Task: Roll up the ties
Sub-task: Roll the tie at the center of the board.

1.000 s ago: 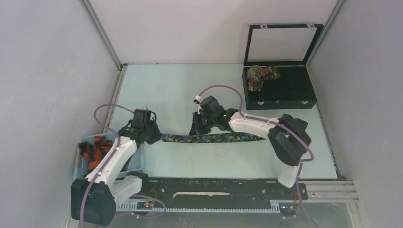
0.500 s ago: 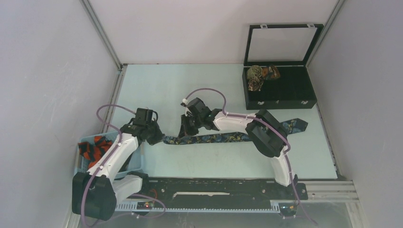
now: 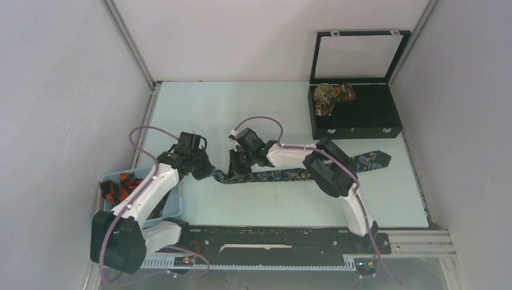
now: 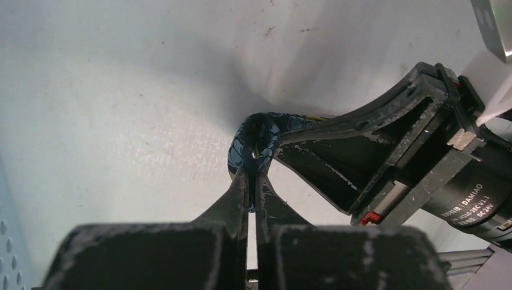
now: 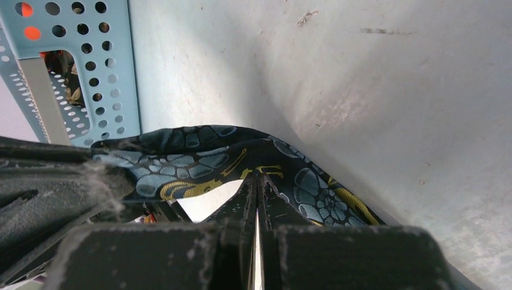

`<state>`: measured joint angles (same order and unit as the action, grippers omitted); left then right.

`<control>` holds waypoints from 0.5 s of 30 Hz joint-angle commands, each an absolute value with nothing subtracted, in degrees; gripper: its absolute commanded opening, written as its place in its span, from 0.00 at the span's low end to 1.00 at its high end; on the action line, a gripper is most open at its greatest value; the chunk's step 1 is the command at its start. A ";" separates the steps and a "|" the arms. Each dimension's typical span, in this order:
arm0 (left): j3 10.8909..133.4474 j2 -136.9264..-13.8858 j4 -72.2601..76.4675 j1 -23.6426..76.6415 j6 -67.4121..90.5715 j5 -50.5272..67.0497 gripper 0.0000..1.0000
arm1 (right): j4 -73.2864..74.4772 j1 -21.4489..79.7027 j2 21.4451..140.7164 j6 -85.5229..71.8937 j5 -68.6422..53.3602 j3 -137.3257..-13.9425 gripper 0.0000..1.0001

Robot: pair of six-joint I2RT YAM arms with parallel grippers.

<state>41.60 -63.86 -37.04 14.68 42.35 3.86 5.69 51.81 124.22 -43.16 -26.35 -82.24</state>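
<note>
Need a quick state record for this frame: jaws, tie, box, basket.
left jaws: shut on navy tie, at its narrow end
right jaws: shut on the same tie, right beside the left jaws
tie lay: mostly flat across table, wide end toward box
box: black, lid open, rolled ties in far-left corner
basket: blue, orange-red ties inside

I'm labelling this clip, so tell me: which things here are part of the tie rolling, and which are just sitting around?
In the job: navy tie, pinched by left gripper and right gripper; loose ties; rolled ties.
Lying about: basket, box.
</note>
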 commanded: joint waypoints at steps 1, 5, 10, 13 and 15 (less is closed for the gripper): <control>44.13 -64.69 -36.89 16.15 43.92 4.78 0.00 | 5.18 52.18 125.59 -43.50 -26.36 -85.37 0.00; 44.76 -65.65 -36.85 17.43 44.24 4.62 0.00 | 5.28 52.18 126.16 -43.45 -26.37 -85.43 0.00; 45.16 -66.31 -36.46 18.60 44.77 4.72 0.00 | 4.90 52.35 126.40 -43.54 -26.71 -85.17 0.00; 45.24 -66.68 -36.13 19.05 44.96 4.71 0.00 | 4.53 52.62 126.60 -43.68 -26.50 -85.00 0.00; 45.25 -66.88 -36.03 19.36 45.00 4.73 0.00 | 4.18 52.71 126.25 -43.79 -26.13 -84.42 0.00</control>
<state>43.00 -66.50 -36.95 18.59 43.66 4.10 5.54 51.99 125.97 -43.18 -26.35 -83.02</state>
